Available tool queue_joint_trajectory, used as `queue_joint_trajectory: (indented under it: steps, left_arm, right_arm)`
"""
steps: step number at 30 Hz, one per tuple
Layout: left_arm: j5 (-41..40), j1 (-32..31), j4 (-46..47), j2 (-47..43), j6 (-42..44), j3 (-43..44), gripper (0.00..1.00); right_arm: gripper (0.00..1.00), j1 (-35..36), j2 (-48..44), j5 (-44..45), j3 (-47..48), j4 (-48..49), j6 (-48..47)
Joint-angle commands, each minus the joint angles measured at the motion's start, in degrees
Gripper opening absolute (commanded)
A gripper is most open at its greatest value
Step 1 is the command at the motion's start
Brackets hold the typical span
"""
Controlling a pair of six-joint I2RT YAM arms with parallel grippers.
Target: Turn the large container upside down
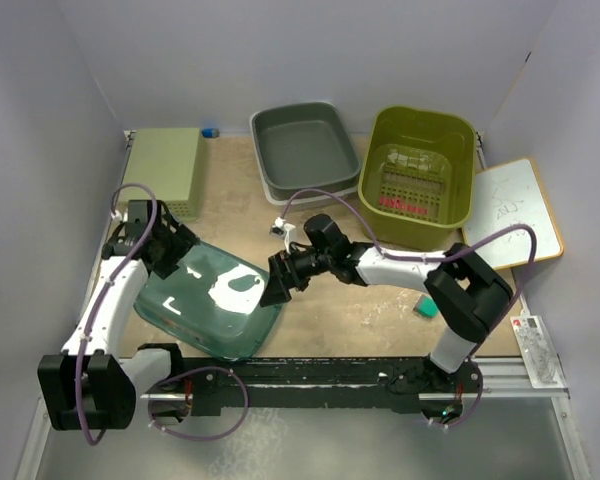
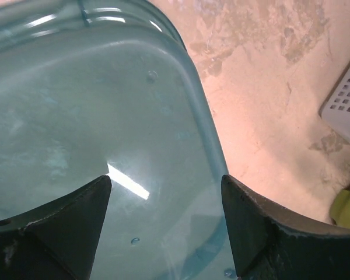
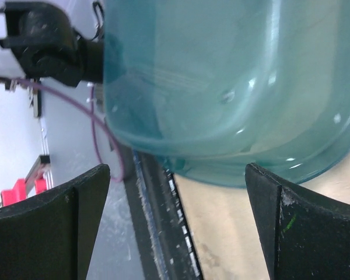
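Lying on the near-left part of the table (image 1: 380, 300), the container (image 1: 212, 300) is a clear teal tub with a broad, glossy face turned up and catching bright reflections. It sits between the two grippers. The left gripper (image 1: 170, 248) is at its far-left corner and the right gripper (image 1: 278, 285) is at its right edge.

From the left wrist, the container (image 2: 76, 116) fills the space under and ahead of the left gripper (image 2: 166, 181). Its fingers (image 2: 76, 216) are spread wide over the smooth surface and closed on nothing. Whether a pad touches the plastic cannot be told.

From the right wrist, the container (image 3: 221, 76) hangs just beyond the right gripper (image 3: 178, 169), its rounded wall across the gap. The fingers (image 3: 64, 204) stand fully apart and hold nothing. Contact there cannot be told either.

A green bin (image 1: 420, 175) and a grey tray (image 1: 305, 145) stand side by side at the far side.
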Motion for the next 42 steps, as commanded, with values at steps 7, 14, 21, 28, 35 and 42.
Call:
queue_joint_trajectory:
  steps: [7, 14, 21, 28, 35, 42]
  left_arm:
    - [-29.10, -0.09, -26.83, -9.64, -0.72, 10.31, 0.81]
    - [-23.97, -0.12, -22.11, -20.38, -14.30, -4.78, 0.85]
    - [-12.56, -0.13, -7.12, -21.20, -14.28, -12.97, 0.85]
    - [-10.84, -0.14, 1.32, -14.11, -10.19, -8.77, 0.85]
    - [-14.32, -0.09, 1.92, -6.81, -3.91, 1.49, 0.85]
    - [-13.68, -0.18, 0.81, -1.93, 3.08, 12.28, 0.84]
  right_arm:
    - [1.00, -1.27, -10.10, 12.00, -1.33, -15.58, -9.98]
    - [1.00, -2.09, -3.42, 11.45, 7.94, -17.90, -11.44]
    - [1.00, -1.95, 5.41, 0.09, 13.25, -6.20, -3.23]
    - [1.00, 2.11, 5.86, -4.76, 8.05, 5.32, 4.12]
    - [1.00, 6.96, 3.96, -6.94, 5.00, 10.51, 7.39]
    - [1.00, 7.51, -0.17, -7.39, 4.18, 6.36, 5.80]
